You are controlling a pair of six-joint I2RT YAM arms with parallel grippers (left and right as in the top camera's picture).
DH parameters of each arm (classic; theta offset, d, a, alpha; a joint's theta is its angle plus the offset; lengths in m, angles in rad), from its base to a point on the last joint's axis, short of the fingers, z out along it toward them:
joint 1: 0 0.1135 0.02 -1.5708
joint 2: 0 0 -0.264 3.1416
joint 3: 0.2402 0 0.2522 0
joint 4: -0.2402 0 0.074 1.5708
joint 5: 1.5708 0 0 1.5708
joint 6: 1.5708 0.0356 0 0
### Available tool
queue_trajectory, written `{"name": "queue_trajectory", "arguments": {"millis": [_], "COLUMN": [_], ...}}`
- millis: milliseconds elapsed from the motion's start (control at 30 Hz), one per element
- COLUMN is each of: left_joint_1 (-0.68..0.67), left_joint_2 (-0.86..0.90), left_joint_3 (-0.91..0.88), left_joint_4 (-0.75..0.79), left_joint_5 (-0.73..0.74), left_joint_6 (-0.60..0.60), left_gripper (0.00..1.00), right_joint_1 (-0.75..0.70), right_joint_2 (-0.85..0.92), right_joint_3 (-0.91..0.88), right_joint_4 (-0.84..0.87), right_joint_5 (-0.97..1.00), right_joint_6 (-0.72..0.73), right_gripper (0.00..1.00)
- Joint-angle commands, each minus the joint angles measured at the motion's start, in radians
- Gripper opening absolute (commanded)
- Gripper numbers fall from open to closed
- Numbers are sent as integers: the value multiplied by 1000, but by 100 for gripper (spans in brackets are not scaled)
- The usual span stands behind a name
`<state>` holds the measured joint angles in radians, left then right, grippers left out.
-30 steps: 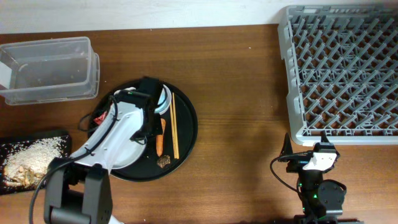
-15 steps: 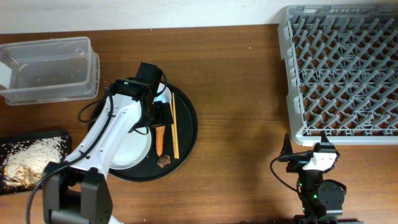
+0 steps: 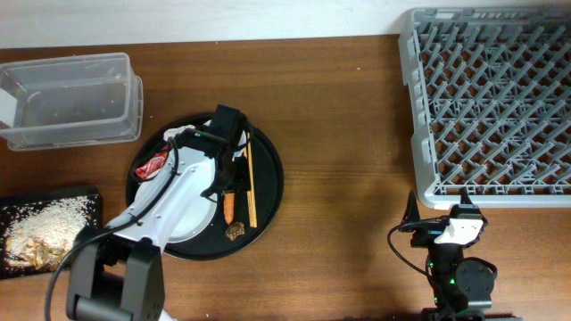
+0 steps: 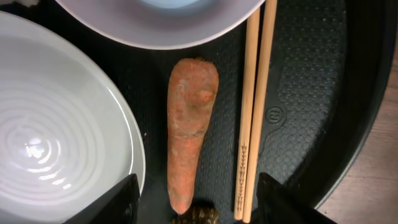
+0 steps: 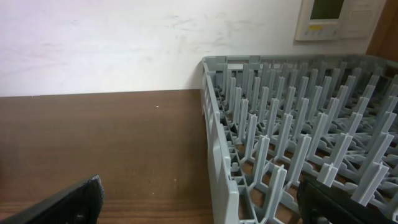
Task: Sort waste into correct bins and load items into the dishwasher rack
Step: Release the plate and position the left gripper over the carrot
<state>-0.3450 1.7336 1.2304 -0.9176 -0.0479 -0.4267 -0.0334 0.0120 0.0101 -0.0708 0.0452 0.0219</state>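
Where the overhead view applies, the left arm [image 3: 178,192] is seen stretched over the round black tray [image 3: 269,178], with its jaws above the carrot piece [image 3: 230,207]. The chopsticks [image 3: 251,183] are laid just right of it. The brown lump [image 3: 235,230] is at its near end, and the red wrapper [image 3: 153,167] is on the tray's left side. The white plate [image 3: 198,214] is partly hidden by the arm. The clear tub [image 3: 71,98] and the flat black tray [image 3: 85,194] holding rice scraps [image 3: 45,223] are set well left. The grey rack [image 3: 491,98] is at the far right of the tabletop [image 3: 339,107].

Left wrist: the left jaws are part open, with nothing gripped. The carrot's narrow end and the lump are framed between the fingertips [image 4: 112,202], untouched. The chopsticks are side by side just beside the carrot, with the plate on the other side. The bowl [image 4: 161,25] is at the top edge, with the blue cup [image 4: 171,3] within it.

Right wrist: the right jaws are spread wide and empty, and the rack corner is seen ahead.
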Motion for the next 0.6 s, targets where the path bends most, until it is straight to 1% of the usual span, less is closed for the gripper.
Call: {"name": "queue_trajectory", "arguments": {"millis": [0,133,333,567], "left_joint_1": [1,1,1,1], "left_joint_2": [2,2,2,2], "left_joint_3": [-30,-83,-140,-150], "left_joint_4": [35,103,142,185], "left_joint_5": [7,7,7,7], "left_joint_6": [13,13,13,21], "left_gripper": [60,60,60,60], "right_joint_1": [-6,-6,-6,-6], "right_joint_2": [-8,-8,-8,-8], "right_joint_3": [-5,-5,-5,-5], "right_joint_4": [-8,-8,-8,-8], "right_joint_5": [12,12,12,12], "right_joint_6": [1,1,1,1], "right_gripper": [98,98,99,98]}}
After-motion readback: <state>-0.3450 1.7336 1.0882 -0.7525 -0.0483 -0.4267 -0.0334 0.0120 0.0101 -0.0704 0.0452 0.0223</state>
